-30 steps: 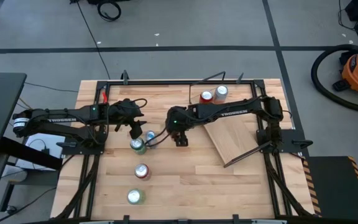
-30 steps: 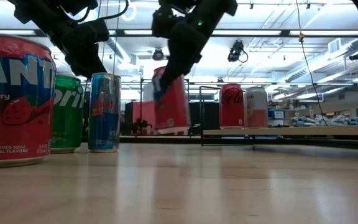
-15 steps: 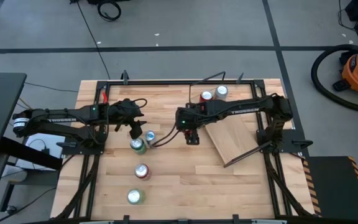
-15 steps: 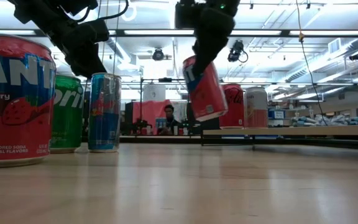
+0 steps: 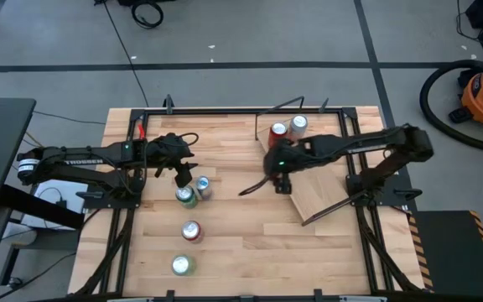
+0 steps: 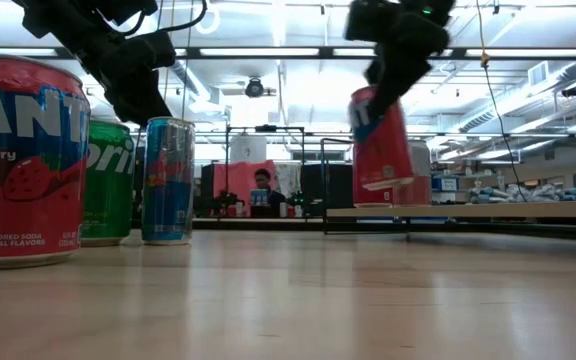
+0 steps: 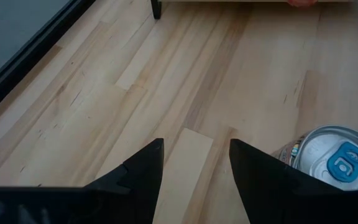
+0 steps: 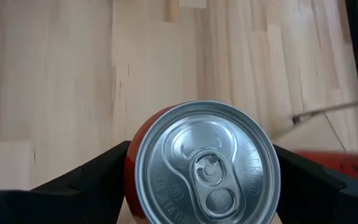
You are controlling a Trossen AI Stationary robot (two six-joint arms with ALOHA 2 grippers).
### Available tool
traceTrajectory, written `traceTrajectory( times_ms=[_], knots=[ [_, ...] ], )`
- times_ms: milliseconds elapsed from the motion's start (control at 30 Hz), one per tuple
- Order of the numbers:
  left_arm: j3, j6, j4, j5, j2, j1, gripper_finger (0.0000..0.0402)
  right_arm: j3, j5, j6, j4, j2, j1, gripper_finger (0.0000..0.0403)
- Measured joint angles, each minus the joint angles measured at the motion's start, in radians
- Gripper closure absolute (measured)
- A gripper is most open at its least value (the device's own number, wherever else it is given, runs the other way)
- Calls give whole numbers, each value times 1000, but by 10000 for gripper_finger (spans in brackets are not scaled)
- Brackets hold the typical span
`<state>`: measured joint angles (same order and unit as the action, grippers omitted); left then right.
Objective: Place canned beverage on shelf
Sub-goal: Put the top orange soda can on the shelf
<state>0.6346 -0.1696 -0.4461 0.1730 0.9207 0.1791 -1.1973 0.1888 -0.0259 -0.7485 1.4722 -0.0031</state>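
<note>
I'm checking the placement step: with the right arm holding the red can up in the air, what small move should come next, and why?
Probably carry it a little farther over the shelf, then lower. The right end effector grips the red can above the table near the shelf's edge, tilted, and two cans already stand at the far end.

The wood-plank surface carries four upright cans in the frame's lower left, green, blue-topped, red and green, while the askew shelf at centre right bears two cans at its upper end.
</note>
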Motion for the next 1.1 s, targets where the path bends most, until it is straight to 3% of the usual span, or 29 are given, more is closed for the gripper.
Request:
traceTrajectory(
  times_ms=[267, 467, 1100],
  knots=[
    [0, -3, 16, 0, 0, 0, 207, 202, 47, 33, 65, -200, -61, 69],
    [0, -3, 17, 0, 0, 0, 207, 306, 118, -3, 77, -250, -83, 68],
    [0, -3, 16, 0, 0, 0, 207, 319, 89, 34, 73, -260, -160, 51]
  ],
)
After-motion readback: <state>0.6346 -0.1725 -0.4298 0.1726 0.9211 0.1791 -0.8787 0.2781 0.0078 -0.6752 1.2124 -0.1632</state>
